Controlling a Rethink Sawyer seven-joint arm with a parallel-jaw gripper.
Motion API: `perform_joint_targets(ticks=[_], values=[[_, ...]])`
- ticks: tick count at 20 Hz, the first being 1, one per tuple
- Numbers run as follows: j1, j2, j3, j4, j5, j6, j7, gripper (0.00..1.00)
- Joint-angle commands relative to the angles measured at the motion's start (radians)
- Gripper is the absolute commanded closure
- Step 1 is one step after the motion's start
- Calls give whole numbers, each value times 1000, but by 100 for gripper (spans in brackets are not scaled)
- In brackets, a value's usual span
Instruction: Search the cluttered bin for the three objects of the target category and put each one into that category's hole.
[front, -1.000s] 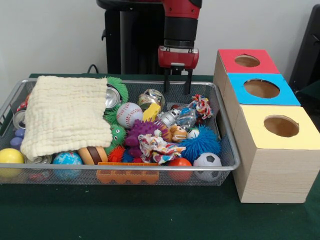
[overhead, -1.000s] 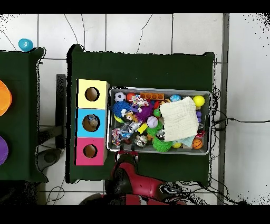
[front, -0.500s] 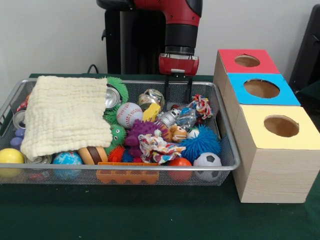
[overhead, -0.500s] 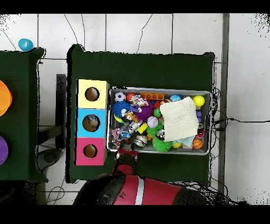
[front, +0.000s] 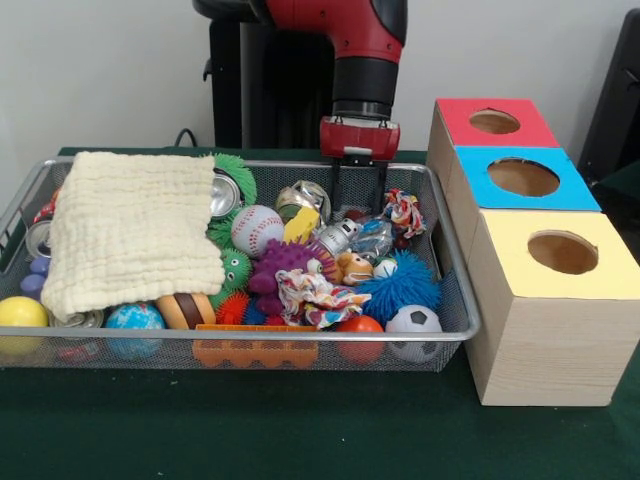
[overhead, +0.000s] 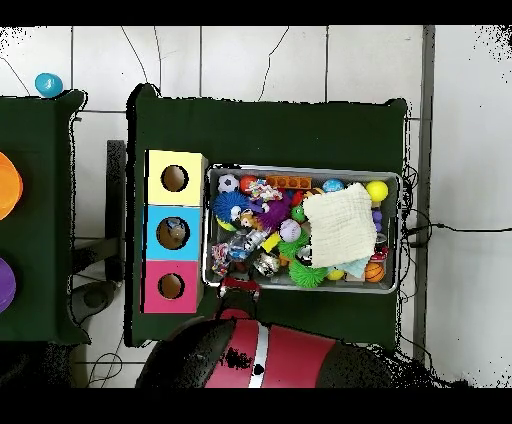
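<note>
Front view had the red-and-black claw (front: 358, 190) spread empty above the wire mesh bin's (front: 455, 290) back-right clutter, searching step I'd guess; next it needs to drop onto one target.

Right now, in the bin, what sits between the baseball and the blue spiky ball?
In the front view, a purple spiky ball and a small tan stuffed animal lie between the baseball and the blue spiky ball.
</note>
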Motion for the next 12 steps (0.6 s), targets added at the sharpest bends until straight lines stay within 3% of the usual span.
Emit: perform_joint_targets(ticks=[1, 4, 6, 12], values=[[37, 36, 111, -46, 167, 192, 274, 0], [42, -26, 106, -36, 201, 252, 244, 0], [73, -102, 63, -20, 257, 331, 184, 0], [62, -235, 53, -66, 216, 584, 101, 0]])
